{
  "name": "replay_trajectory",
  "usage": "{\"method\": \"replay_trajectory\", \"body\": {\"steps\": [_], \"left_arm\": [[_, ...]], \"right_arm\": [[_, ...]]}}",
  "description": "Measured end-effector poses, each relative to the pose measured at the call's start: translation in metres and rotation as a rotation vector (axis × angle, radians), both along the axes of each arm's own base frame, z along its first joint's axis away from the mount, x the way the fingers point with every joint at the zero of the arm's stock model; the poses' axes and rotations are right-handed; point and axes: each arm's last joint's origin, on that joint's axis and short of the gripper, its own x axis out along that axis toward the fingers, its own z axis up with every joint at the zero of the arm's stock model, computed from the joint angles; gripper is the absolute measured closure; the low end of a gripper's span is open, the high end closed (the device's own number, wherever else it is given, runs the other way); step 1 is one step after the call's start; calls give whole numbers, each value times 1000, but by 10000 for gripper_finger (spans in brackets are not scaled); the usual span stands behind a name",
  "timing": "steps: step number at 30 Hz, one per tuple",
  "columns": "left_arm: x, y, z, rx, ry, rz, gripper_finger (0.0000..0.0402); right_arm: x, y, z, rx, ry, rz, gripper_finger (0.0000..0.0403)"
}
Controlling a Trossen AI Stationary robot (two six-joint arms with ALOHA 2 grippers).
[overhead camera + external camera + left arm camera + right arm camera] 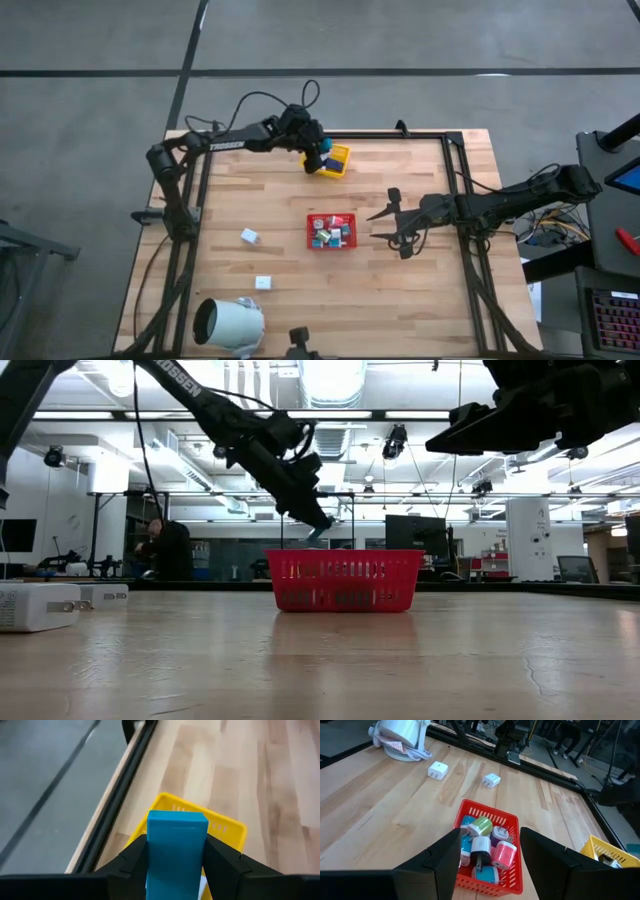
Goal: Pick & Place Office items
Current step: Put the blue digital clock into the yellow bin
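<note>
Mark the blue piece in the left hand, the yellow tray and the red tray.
blue piece [177, 850]: left wrist view, front face, between the fingers.
yellow tray [231, 832]: left wrist view, far rim.
red tray [345, 582]: low view, near side wall.

Left pincer [175, 870] grips a blue block [177, 851], apparently above the yellow tray [231, 831]

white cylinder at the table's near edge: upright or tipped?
Tipped. The white cylinder is held on its side in a stand on the table; the high view looks into its dark open mouth, which faces sideways.
</note>
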Motion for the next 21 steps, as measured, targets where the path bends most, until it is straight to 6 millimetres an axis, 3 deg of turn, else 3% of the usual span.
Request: {"method": "replay_trajectory", "body": {"steps": [13, 21], "left_arm": [[26, 20, -27, -61, 233, 15, 253], [37, 27, -30, -75, 271, 1, 253]], "right_arm": [[-1, 0, -2, -2, 17, 0, 202], [-1, 0, -2, -1, 19, 0, 202]]}}
